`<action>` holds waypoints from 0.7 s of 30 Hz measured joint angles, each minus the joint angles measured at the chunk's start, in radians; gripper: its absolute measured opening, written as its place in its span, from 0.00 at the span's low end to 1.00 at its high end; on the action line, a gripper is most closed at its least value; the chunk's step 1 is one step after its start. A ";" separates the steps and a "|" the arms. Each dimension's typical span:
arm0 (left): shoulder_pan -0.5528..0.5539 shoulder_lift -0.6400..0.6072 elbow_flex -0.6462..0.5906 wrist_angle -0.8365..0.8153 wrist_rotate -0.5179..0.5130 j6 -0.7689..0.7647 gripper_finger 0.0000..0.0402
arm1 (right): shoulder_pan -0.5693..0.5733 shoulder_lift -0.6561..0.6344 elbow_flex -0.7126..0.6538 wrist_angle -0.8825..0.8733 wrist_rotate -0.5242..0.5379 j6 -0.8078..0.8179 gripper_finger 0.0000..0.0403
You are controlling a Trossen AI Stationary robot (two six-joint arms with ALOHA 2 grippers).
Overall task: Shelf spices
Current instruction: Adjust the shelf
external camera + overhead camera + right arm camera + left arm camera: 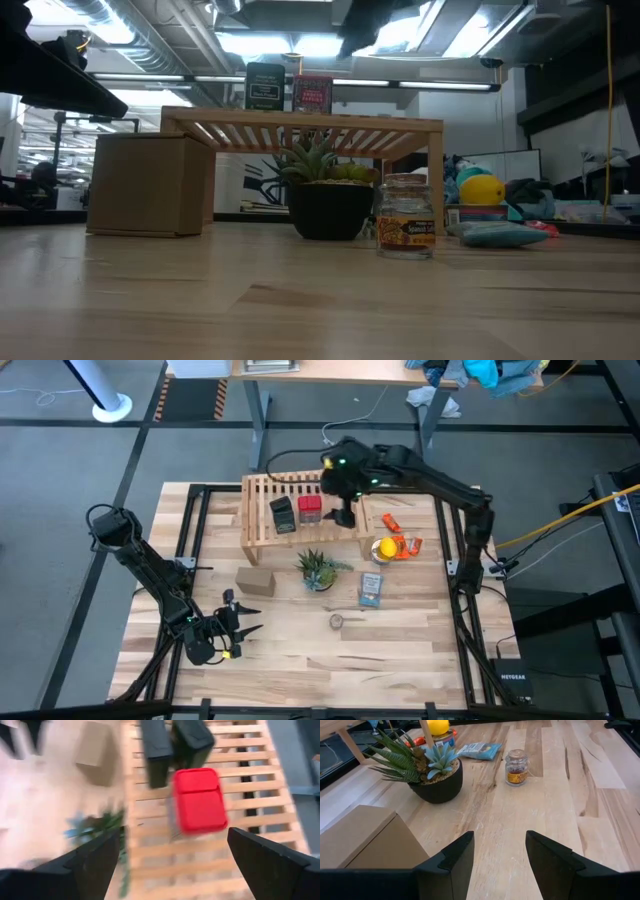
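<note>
We see 2 spice tins standing side by side on the slatted top of the wooden shelf (290,510) at the far side of the table: the red tin (310,508) on the right, the dark tin (283,515) just left of it. Our right gripper (172,855) hangs above the red tin with its fingers spread wide, holding nothing. The small round spice jar (516,767) stands on the table, near the blue packet (480,750) and right of the potted succulent (432,772); reddish-brown contents show through its glass. Our left gripper (500,865) waits near the table's near-left corner, half open and empty, beside the cardboard box (367,837).
</note>
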 joint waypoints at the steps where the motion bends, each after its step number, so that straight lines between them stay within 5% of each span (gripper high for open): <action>1: 0.000 0.000 0.000 0.000 0.000 0.000 0.43 | 0.000 -0.018 0.000 -0.021 -0.025 0.007 0.93; 10: 0.000 0.000 0.000 0.000 0.000 -0.006 0.43 | 0.000 -0.178 -0.107 -0.098 -0.170 0.007 0.93; 21: 0.000 0.000 0.000 0.001 -0.094 -0.031 0.43 | 0.000 -0.624 -0.940 0.496 -0.132 0.098 0.93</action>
